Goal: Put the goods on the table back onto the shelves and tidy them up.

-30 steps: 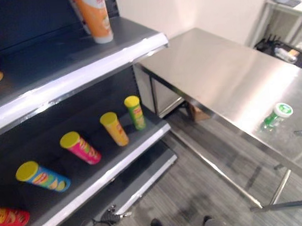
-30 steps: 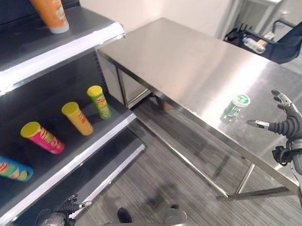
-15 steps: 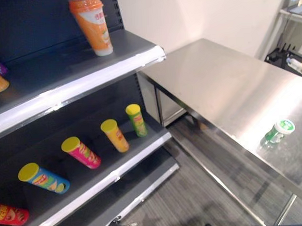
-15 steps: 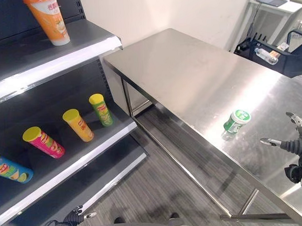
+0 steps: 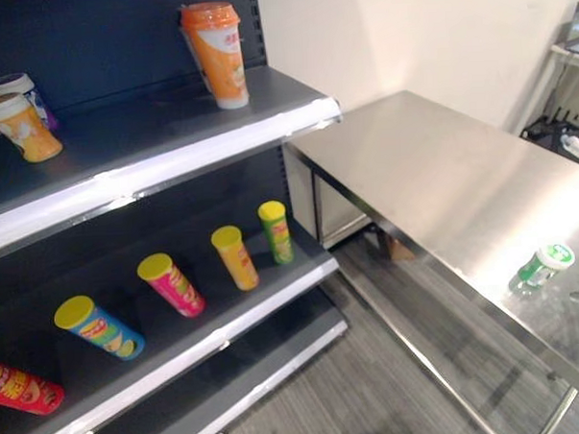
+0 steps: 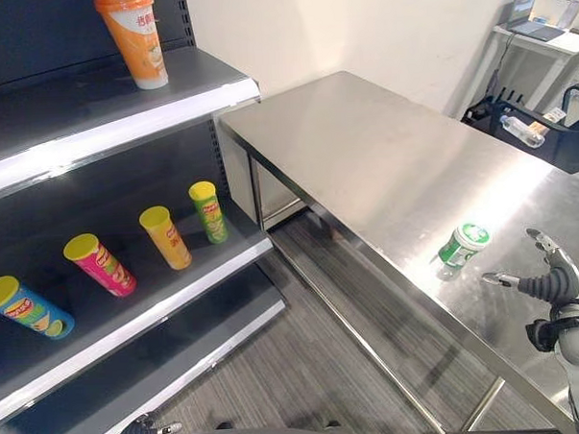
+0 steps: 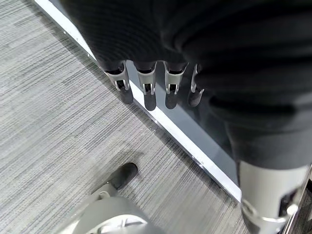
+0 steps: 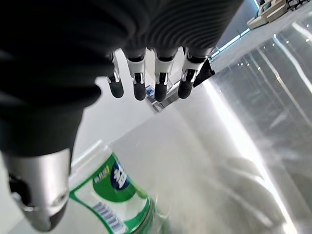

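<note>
A small green bottle with a white cap stands on the steel table near its front edge. My right hand hovers open just to the right of it, thumb toward the bottle, not touching. In the right wrist view the bottle shows close beyond the straight fingers. My left hand hangs open over the grey floor beside the shelf's bottom edge and holds nothing.
The dark shelf unit stands left of the table. An orange cup and two smaller cups stand on its upper board. Several tube cans stand on the lower board. A chair and desk are at the far right.
The camera has moved, so the whole scene has shifted and more of the upper shelf shows. My right hand keeps about the same place beside the bottle.
</note>
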